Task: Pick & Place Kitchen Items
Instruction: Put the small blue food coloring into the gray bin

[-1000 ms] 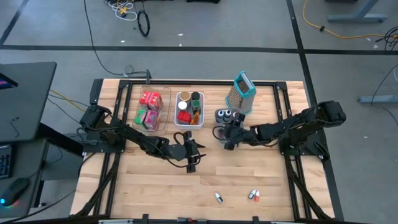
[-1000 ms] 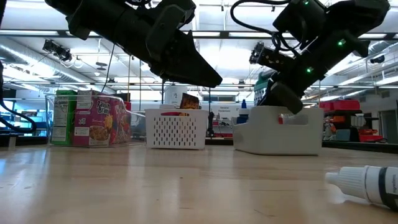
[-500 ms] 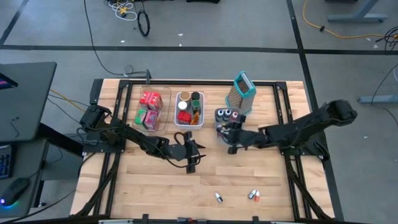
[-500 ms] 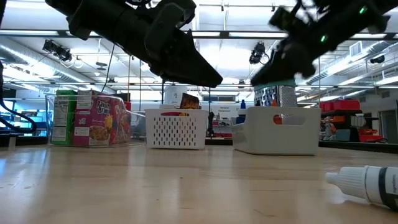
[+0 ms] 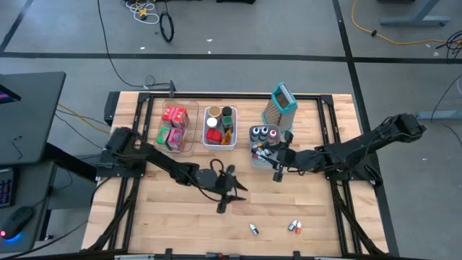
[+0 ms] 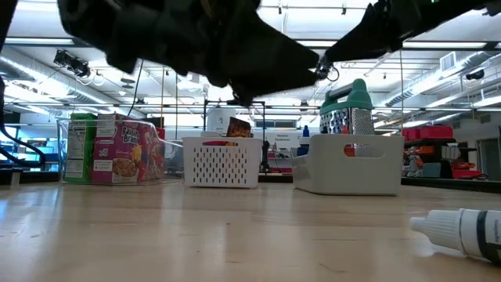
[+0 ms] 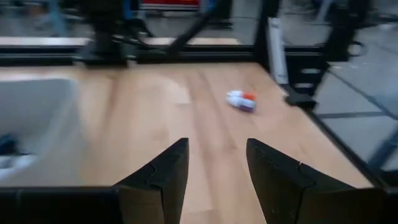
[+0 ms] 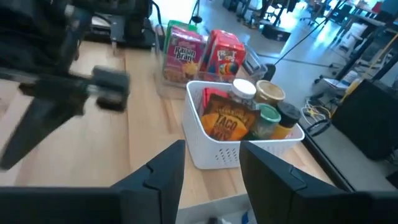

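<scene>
The left gripper (image 5: 229,189) hung with fingers apart and empty above bare wood at mid-table; to take a small bottle (image 5: 253,229) near the front edge it likely needed to reach on, then drop straight; another pair (image 7: 240,100) lay close by, so a narrow approach seemed wise; the right gripper (image 5: 277,172) was parted too, above the grey bin (image 5: 254,156); open table lay between.
</scene>
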Available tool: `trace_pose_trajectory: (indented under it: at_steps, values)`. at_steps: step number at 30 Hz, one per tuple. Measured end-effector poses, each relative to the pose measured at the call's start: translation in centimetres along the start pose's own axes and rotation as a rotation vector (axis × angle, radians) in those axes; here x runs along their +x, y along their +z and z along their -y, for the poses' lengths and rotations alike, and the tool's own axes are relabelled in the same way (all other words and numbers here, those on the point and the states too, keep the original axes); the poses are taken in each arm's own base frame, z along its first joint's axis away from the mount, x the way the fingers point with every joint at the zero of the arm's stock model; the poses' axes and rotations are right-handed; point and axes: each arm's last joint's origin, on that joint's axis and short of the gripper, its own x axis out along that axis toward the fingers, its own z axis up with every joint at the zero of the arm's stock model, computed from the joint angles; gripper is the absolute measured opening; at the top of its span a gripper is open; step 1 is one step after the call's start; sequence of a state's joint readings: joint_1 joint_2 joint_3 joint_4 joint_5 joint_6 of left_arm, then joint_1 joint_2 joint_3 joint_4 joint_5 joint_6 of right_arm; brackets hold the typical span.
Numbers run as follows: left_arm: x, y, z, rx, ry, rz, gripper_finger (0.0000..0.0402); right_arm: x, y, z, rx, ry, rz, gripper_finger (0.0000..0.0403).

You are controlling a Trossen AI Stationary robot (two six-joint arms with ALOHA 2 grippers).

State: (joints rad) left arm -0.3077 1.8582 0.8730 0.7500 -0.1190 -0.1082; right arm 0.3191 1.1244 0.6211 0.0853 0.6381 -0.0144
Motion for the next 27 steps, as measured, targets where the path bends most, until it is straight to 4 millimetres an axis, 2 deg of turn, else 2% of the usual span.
trace_pose_trajectory:
  at_steps: [4, 7, 10, 14, 21, 27]
  values:
    - [2.7, -1.7, 0.4, 0.018, -0.107, -0.033, 0.0171, 0.3, -0.4, -0.2, -0.044, -0.004, -0.024, 0.0164]
    - [5.3, -2.1, 0.9, 0.070, -0.175, -0.047, 0.0171, 0.3, -0.4, -0.2, -0.053, -0.004, -0.030, 0.0164]
    - [7.8, -2.7, 1.5, 0.120, -0.317, -0.091, 0.0171, 0.3, -0.5, -0.2, -0.056, -0.004, -0.035, 0.0164]
    - [10.0, -3.3, 2.0, 0.101, -0.480, -0.175, 0.0171, 0.3, -0.6, -0.2, -0.067, -0.008, -0.049, 0.0164]
    - [11.8, -5.8, 2.0, 0.017, -0.651, -0.274, 0.0171, 0.3, -0.7, -0.2, -0.073, -0.008, -0.057, 0.0164]
    - [12.2, -6.0, 2.0, 0.058, -0.656, -0.234, 0.0168, 0.3, -0.7, -0.2, -0.074, -0.007, -0.058, 0.0164]
